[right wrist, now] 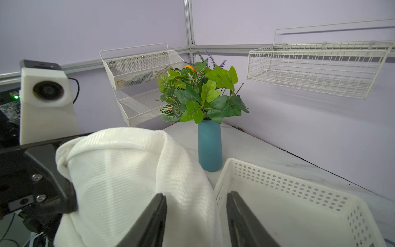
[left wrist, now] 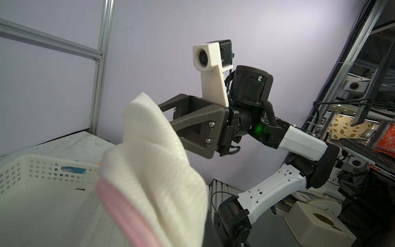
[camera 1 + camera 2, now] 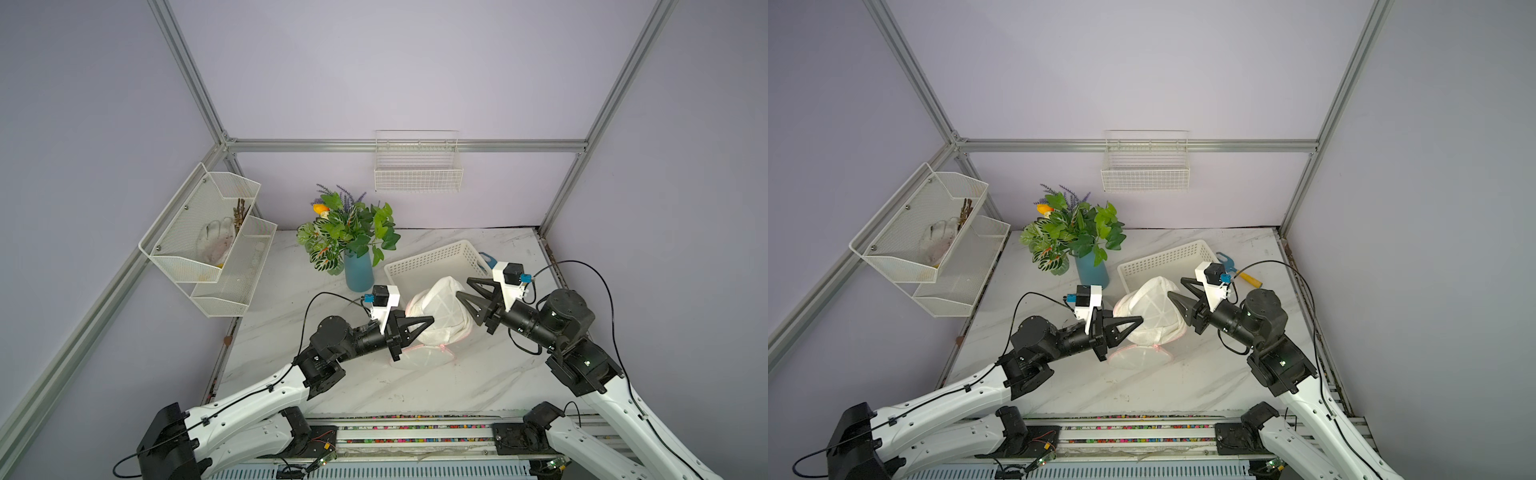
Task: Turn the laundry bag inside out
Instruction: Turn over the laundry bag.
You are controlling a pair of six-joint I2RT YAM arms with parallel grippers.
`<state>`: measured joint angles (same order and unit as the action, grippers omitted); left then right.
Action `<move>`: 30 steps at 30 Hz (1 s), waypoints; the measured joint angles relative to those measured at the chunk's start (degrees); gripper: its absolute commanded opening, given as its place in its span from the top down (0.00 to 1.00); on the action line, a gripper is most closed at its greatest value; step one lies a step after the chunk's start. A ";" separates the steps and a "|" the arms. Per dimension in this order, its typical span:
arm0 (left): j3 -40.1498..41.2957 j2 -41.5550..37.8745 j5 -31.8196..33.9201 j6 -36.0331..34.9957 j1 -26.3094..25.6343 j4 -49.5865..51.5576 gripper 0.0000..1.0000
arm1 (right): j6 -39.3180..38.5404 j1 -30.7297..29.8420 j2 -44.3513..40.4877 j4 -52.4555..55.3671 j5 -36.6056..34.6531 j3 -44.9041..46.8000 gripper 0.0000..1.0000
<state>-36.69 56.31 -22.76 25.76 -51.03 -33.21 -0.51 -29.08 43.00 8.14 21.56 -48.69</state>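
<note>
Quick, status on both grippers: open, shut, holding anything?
Left gripper: closed on the laundry bag.
Right gripper: open, fingers apart with bag fabric between them, not clamped.

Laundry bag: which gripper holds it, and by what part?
The left gripper pinches white mesh of the laundry bag on that arm's side; the right gripper has open jaws.

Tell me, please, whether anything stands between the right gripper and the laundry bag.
Nothing visible does: the right gripper, jaws open, is against the laundry bag; the white perforated basket sits beside, not between.
</note>
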 measured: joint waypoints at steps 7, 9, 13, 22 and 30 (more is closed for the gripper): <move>0.00 0.11 0.00 0.00 0.02 0.35 1.00 | -3.15 -2.25 0.44 -0.15 -3.78 0.00 0.59; 0.00 0.11 0.00 0.02 0.02 0.37 1.00 | -3.56 -2.54 0.39 -0.50 -5.05 0.00 0.68; 0.00 0.11 -0.09 0.00 0.02 0.37 1.00 | -3.56 -2.75 0.35 -1.27 -6.97 0.02 0.90; -0.46 0.00 -2.64 -1.01 0.04 1.90 1.00 | -2.23 -2.82 -0.17 -1.51 -8.92 0.02 1.00; -6.23 -1.92 -6.95 -9.33 0.17 15.08 1.00 | 1.36 -2.82 0.50 2.91 -10.12 -5.14 1.00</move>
<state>-42.92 54.39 -29.71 16.43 -50.85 -18.13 0.84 -31.90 43.51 11.05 11.44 -53.82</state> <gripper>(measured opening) 0.059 0.053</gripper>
